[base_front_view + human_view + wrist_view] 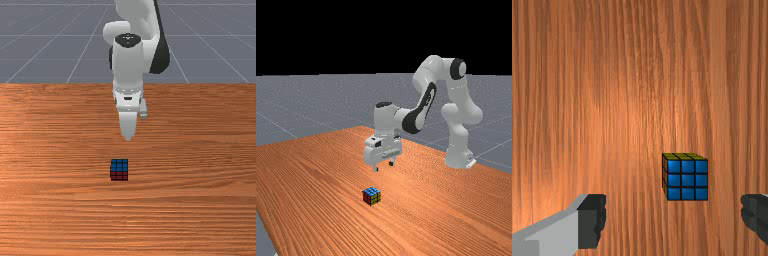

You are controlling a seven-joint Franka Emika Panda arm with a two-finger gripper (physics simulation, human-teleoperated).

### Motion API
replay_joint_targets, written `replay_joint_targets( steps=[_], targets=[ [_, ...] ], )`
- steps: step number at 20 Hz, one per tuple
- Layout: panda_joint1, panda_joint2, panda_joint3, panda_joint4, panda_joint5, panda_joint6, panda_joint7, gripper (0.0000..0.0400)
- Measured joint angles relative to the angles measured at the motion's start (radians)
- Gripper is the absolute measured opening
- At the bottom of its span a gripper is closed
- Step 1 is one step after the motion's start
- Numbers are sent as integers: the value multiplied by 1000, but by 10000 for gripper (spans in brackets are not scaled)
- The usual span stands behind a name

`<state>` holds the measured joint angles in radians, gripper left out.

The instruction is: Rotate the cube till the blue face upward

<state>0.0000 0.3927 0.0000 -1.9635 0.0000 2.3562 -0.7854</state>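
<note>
Apparently the turning is complete, as far as the pictures tell: the cube (119,170) sits on the wooden surface (200,200) with its blue face (687,180) upward. The far view agrees, blue on top there too, with a red face (366,198) and a yellow face (375,198) at the sides. The red one is turned toward the front view's camera. The cube looks flat on its base, neither tipped nor leaning on anything, so I would judge that it can rest like this without help.

The jaws are spread wide and hold nothing. They hang above the surface, well clear of it, and neither finger touches the cube, which lies lower down and a little out from the arm (458,135), on the side toward the front view's camera. Seen past the fingers in the wrist view, it is somewhat nearer one finger than the other.

What is left, then, seems to be nothing in the way of rotating: no grasp, no tilt, no setting down. The sensible course would be to leave the cube alone and keep the arm clear, since going down for another grip could only risk nudging it or rolling the blue away from the top
</note>
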Motion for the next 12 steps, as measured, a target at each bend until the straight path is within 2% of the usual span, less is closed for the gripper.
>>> replay_joint_targets(
  steps=[1, 2, 3, 5, 6, 7, 8, 10, 12],
  targets=[
    [0, 0, 0, 0, 0, 0, 0, 249],
    [2, 1, -3, 3, 3, -4, 18, 308],
    [3, 2, -5, 4, 4, -7, 29, 344],
    [4, 3, -7, 6, 6, -9, 40, 379],
    [-2, 4, -17, 17, 10, -26, 43, 231],
    [-15, 5, -30, 27, 14, -40, 53, 140],
    [-25, 6, -43, 36, 17, -52, 74, 85],
    [-28, 10, -63, 49, 21, -70, 139, 31],
    [-18, 14, -77, 59, 24, -85, 216, 12]
  ],
)
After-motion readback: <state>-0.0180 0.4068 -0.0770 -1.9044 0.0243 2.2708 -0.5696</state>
